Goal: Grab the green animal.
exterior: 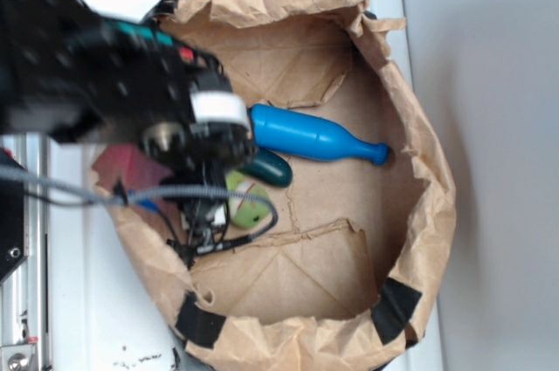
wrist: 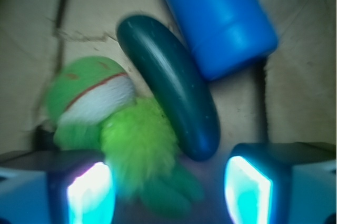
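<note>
Right now we hold our gripper wide open with nothing in it, both fingers apart at the bottom of the wrist view. Between them, closer to the left finger, lies the green animal, fuzzy body nearest us, white face beyond. Just right of it rests the dark green cucumber, touching the blue bowling pin farther ahead, all on the brown paper liner.

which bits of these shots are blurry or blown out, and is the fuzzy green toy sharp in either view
Exterior view: the black robot arm is smeared and soft, and it hides most of the fuzzy lime-green plush animal; the white surface behind the brown paper bag is washed out. Wrist view: the plush animal is soft-focus, the jaws' inner pads glare cyan-white, and the smooth dark green cucumber-shaped object is slightly sharper.
</note>
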Robot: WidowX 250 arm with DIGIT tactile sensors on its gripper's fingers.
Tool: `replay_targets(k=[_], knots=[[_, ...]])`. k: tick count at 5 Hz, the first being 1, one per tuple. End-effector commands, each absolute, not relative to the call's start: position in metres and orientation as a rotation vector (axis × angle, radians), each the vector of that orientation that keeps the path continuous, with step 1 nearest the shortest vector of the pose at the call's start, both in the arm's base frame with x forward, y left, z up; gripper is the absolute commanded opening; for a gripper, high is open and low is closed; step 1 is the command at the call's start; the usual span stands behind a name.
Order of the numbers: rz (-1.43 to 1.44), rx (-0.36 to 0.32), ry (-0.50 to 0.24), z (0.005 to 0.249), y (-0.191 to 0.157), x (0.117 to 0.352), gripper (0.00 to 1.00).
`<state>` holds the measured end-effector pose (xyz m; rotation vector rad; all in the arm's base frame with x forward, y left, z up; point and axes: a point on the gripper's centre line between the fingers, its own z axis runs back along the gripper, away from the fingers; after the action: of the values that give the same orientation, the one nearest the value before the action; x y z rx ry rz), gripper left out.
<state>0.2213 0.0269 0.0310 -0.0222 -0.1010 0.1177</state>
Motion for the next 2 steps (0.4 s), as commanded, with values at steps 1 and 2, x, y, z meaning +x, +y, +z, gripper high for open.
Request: replay_targets(k=[1, 2], knots=[[0.151, -0.010, -0.153, 0.032, 0.034, 0.226, 0.00], [0.167, -0.041, -0.165, 0.049, 0.032, 0.222, 0.00]])
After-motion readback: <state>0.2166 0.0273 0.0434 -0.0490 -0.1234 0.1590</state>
